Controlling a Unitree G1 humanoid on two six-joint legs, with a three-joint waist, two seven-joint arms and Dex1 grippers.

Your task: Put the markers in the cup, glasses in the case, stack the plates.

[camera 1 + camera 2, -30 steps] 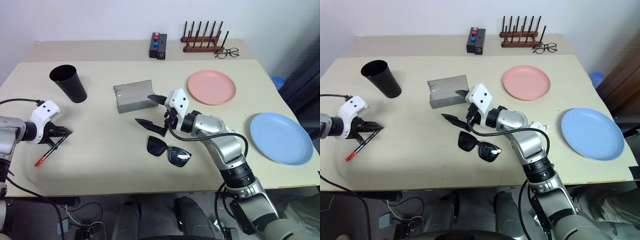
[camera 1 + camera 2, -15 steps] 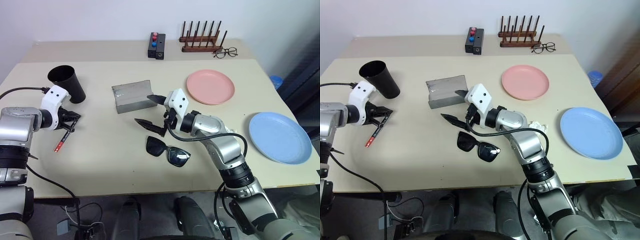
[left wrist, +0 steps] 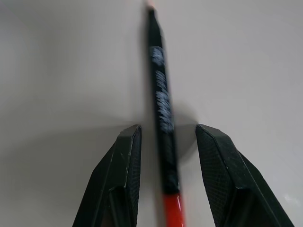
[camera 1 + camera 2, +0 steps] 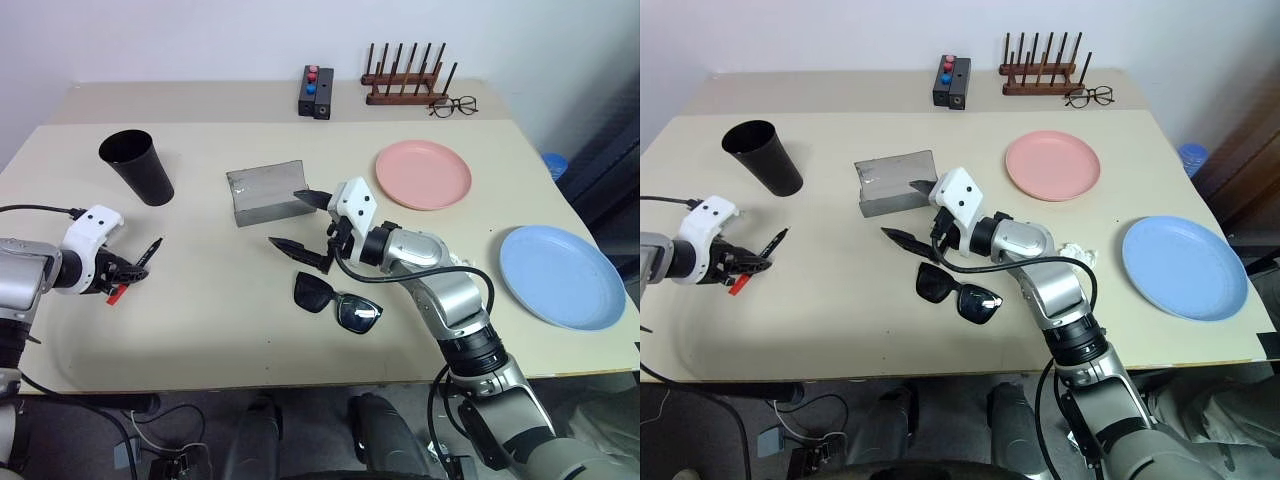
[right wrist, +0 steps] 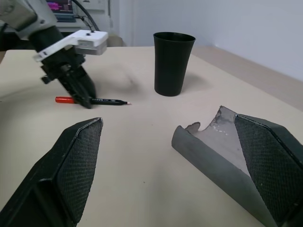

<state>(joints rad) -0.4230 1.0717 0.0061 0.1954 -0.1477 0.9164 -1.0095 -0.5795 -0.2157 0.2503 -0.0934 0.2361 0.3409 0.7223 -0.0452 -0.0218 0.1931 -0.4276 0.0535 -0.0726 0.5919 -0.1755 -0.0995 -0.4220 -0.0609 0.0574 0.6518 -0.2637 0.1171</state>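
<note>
A thin black marker [image 4: 138, 265] with a red end lies on the table at the left. My left gripper [image 4: 125, 274] stands open over its red half, and the left wrist view shows a gap between the marker [image 3: 162, 109] and each finger. The black cup [image 4: 137, 167] stands upright beyond it. My right gripper [image 4: 287, 217] hangs open at mid-table, just in front of the open grey case [image 4: 265, 193]. The black sunglasses [image 4: 337, 300] lie on the table below and right of it. The pink plate [image 4: 423, 173] and the blue plate [image 4: 562, 276] lie apart on the right.
At the back of the table are a black box with red and blue buttons [image 4: 316, 90], a wooden peg rack [image 4: 405, 78] and clear eyeglasses [image 4: 453, 104]. A small crumpled white scrap [image 4: 1077, 253] lies by my right forearm.
My left gripper, shut on the marker near the table a moment ago, has opened and is now closing on it again. The marker now lies free on the table. The right arm kept still.
</note>
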